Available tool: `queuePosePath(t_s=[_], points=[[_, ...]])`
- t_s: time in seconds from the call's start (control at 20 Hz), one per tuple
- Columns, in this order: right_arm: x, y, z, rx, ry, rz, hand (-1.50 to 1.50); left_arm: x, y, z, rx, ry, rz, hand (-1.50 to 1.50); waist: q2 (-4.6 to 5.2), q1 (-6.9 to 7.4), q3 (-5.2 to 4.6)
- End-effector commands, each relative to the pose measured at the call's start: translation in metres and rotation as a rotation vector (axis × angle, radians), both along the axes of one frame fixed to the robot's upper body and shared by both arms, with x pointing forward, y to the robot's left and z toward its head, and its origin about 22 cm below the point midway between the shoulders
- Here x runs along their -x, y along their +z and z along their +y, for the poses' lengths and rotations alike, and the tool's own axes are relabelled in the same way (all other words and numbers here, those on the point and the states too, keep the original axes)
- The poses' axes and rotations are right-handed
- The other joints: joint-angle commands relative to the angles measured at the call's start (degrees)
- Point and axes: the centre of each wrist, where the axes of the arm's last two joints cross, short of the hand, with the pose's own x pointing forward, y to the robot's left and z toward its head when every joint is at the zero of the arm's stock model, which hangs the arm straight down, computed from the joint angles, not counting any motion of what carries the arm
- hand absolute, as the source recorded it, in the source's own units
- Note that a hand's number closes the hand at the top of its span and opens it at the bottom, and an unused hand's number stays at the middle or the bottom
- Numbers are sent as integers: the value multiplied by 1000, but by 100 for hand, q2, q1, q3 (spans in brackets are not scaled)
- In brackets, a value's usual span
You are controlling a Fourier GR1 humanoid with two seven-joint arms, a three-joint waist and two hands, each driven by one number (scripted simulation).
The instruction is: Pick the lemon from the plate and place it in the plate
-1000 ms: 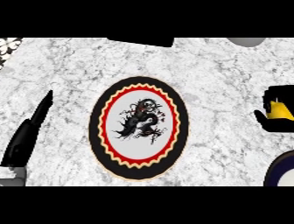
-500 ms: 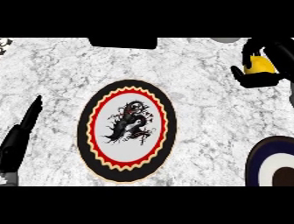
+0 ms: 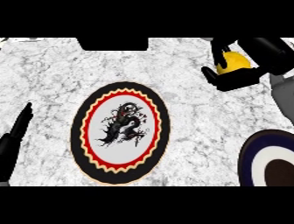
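Gripping the lemon (image 3: 233,62), the right hand (image 3: 243,65) curls round it above the counter (image 3: 46,78), up right of the dragon plate (image 3: 120,133). That plate lies down-left; the left hand (image 3: 11,146) rests open at the left edge.

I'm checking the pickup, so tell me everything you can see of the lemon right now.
The lemon shows only as a bright yellow, smooth rounded patch between the curled black fingers of the right hand, which wraps round it and hides most of it. It appears held above the white marbled counter near the view's upper right, on neither plate: the dragon plate lies left of and below it in the view, the dark-ringed plate below.
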Motion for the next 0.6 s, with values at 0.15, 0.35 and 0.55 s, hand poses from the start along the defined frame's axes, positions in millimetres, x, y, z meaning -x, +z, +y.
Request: queuePosePath(t_s=[0.15, 0.35, 0.55], points=[[16, 29, 86, -23, 89, 46, 150, 1, 1, 15, 11, -13, 1, 0, 4, 4, -3], [50, 16, 123, -3, 101, 126, 150, -8, 8, 7, 5, 7, -9, 0, -10, -55, 0], [43, -2, 162, 57, 107, 185, 150, -3, 12, -8, -5, -11, -5, 0, 7, 5, 1]])
